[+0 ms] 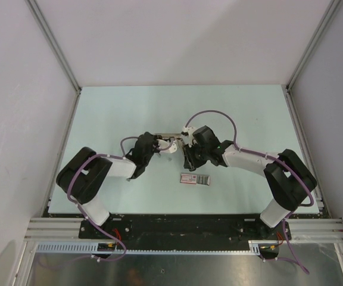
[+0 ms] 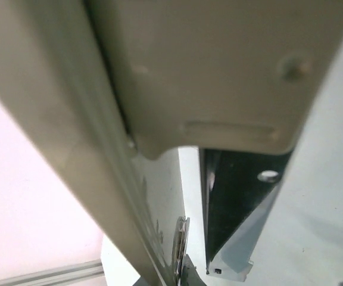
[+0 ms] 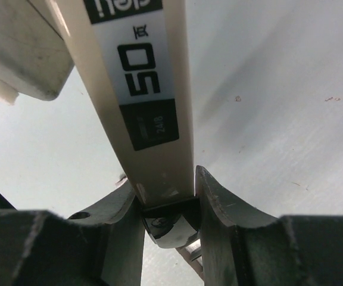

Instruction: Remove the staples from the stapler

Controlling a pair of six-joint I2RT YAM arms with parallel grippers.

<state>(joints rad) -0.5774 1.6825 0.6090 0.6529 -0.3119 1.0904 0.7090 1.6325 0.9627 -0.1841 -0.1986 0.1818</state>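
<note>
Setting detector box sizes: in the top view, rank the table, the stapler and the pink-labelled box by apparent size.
1. Table.
2 or 3, unranked: pink-labelled box and stapler look alike, and the left gripper and right gripper hide the stapler's ends.

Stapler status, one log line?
object: slim cream bar-shaped stapler | right gripper: shut on its end | left gripper: grip unclear | staples: not discernible
</note>
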